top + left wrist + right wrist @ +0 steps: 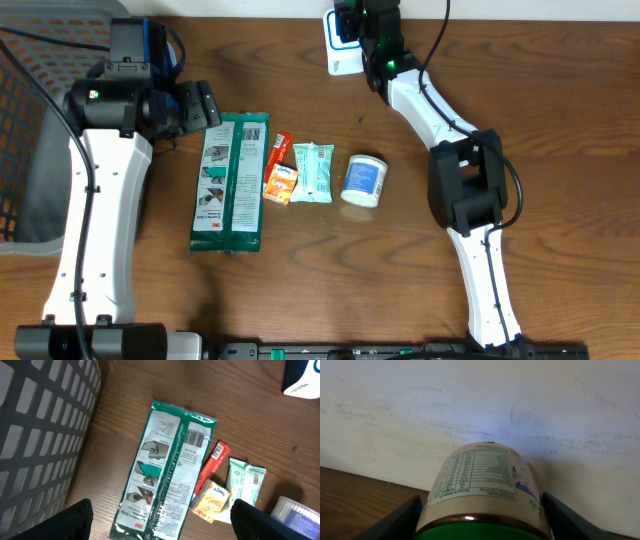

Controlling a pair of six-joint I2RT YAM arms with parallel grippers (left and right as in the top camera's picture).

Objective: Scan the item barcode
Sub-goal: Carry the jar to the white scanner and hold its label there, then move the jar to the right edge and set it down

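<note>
- Left of the green package (231, 181), what is located on the bench (560, 110)?
- A grey mesh basket (40, 130), at the bench edge. The left pincer (203, 106) hangs between the basket and the package's upper left corner. Its fingers (65, 522) stand spread wide and released, with nothing between them. The left wrist view looks down on the package, whose barcode side faces up.
- State the items right of the package.
- In order: a red stick (282, 150) and an orange sachet (281, 185), both just beside the package's right edge, the stick nearer its top. A teal packet (313, 172) lies one place farther right. A white tub (364, 180) is farther right again, well apart from the package.
- Where is the item to be scanned?
- The bottle (480, 480) has a green cap, and its printed label faces the wrist camera. It is clamped in the right pincer (350, 22), far right of the package and beyond its top edge, at the far rim of the bench. In the right wrist view one finger (395, 520) sits on each side of the bottle, with a pale scuffed surface behind. In the overhead view the arm hides the bottle. A white-and-blue unit (340, 55) shows partly beneath the pincer; whether they touch cannot be told.
</note>
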